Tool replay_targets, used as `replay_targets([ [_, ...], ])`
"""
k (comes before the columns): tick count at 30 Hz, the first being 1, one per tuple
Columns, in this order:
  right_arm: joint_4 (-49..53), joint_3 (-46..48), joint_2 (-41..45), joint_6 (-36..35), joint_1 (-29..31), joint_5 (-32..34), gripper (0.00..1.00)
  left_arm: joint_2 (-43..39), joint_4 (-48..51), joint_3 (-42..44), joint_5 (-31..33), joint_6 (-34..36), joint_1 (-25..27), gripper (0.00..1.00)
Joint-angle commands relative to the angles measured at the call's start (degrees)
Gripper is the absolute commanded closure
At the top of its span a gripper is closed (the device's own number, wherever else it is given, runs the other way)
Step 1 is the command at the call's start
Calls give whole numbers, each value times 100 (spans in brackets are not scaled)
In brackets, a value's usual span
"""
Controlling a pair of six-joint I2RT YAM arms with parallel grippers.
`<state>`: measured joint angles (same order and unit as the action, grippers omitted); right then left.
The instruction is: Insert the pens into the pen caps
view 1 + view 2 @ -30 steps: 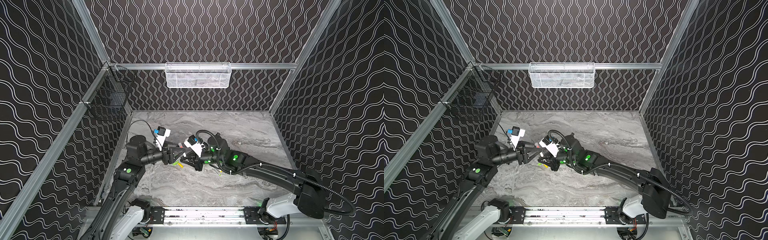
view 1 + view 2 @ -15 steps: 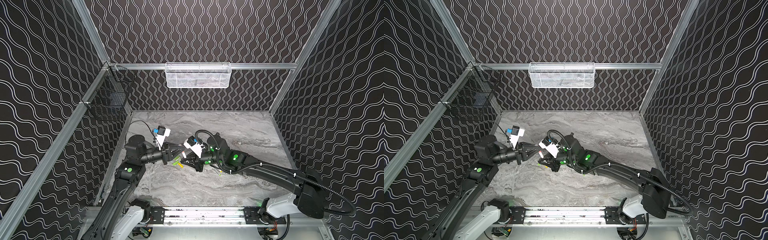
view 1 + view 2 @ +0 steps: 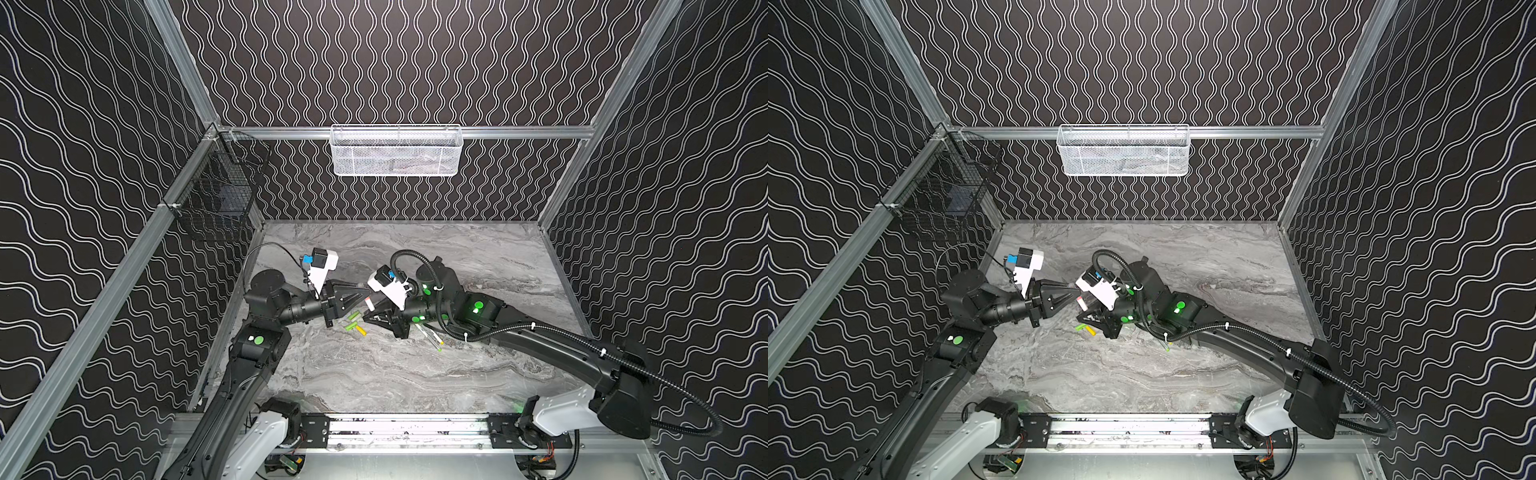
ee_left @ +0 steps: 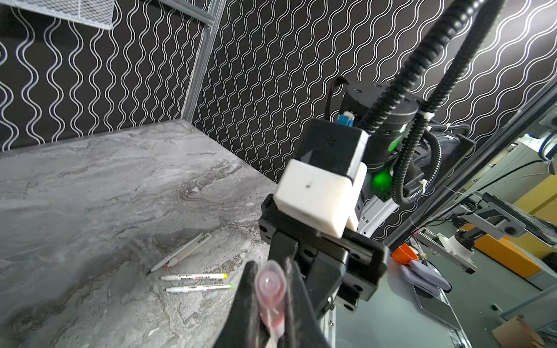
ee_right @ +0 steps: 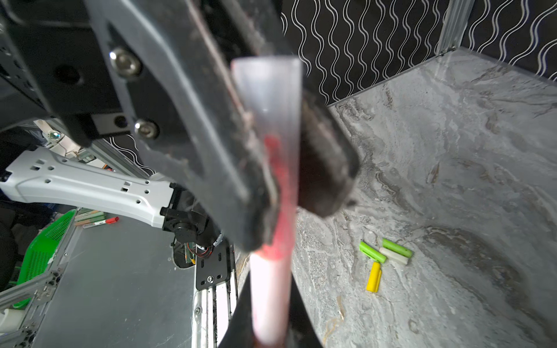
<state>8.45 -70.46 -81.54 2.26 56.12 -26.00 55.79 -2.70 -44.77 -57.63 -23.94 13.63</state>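
Pink pen [image 5: 269, 271] met pink cap [image 4: 270, 283]
The left gripper [image 4: 269, 268] clamped the cap; the right gripper [image 5: 270, 307], at three o'clock, clamped the pen; a straight push seemed due.

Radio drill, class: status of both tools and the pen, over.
Left tool shut on the pink cap. Right tool shut on a pen, tip inside that cap. Nothing blocking; spare caps lie on the table.

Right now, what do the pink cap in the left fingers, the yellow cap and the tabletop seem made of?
Pink cap: likely plastic, translucent and glossy; light shows through it. Yellow cap: likely plastic, opaque, smooth with a soft sheen. Tabletop: grey veined marble look; real stone or printed laminate, cannot tell.
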Motion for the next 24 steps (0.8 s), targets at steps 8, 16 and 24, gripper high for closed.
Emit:
replay_targets([
  [8,-1353,-1222,-176,-235,-285,-184,100,63,730,57,-29,288,81,100],
  [16,-1732,-1373,-269,-69,-287,-456,100,156,671,61,-118,250,112,100],
  [24,-1547,-733,-158,-103,-276,-879,100,145,490,59,-174,70,110,100],
])
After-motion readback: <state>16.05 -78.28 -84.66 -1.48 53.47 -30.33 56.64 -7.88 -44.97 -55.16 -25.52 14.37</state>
